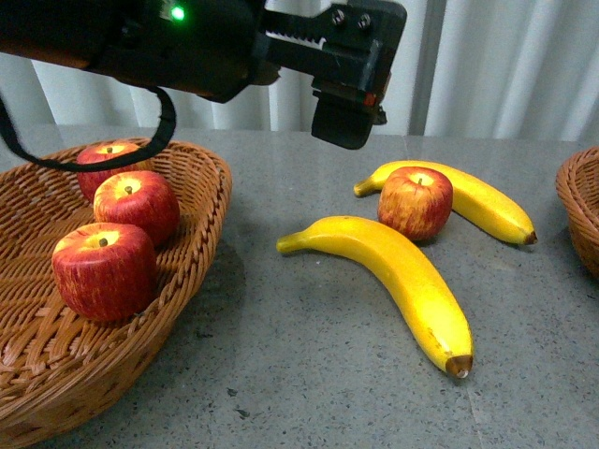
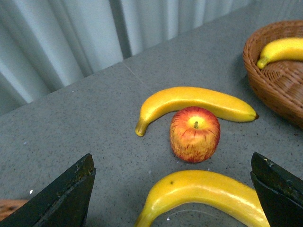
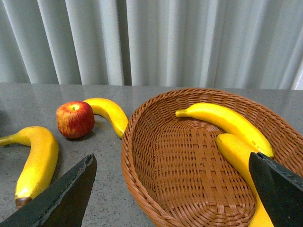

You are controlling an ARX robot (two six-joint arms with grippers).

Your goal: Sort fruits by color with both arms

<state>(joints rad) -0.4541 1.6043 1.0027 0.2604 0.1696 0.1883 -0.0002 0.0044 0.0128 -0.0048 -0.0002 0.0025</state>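
Note:
Three red apples [image 1: 126,201] lie in the left wicker basket [image 1: 213,210]. Another apple [image 1: 416,202] stands on the table between two yellow bananas, one near [image 1: 398,281] and one far [image 1: 473,196]. My left gripper [image 1: 346,112] hangs open above the table. In its wrist view the gripper [image 2: 173,165] has jaws wide apart over the near banana [image 2: 208,196], with the apple [image 2: 195,134] just beyond. My right gripper [image 3: 173,163] is open above the right basket [image 3: 128,156], which holds two bananas [image 3: 227,120]. It is out of the front view.
The grey table [image 1: 309,374] carries both baskets. Only the rim of the right basket [image 1: 580,210] shows at the front view's right edge. Pale curtains [image 3: 151,42] hang behind the table's far edge.

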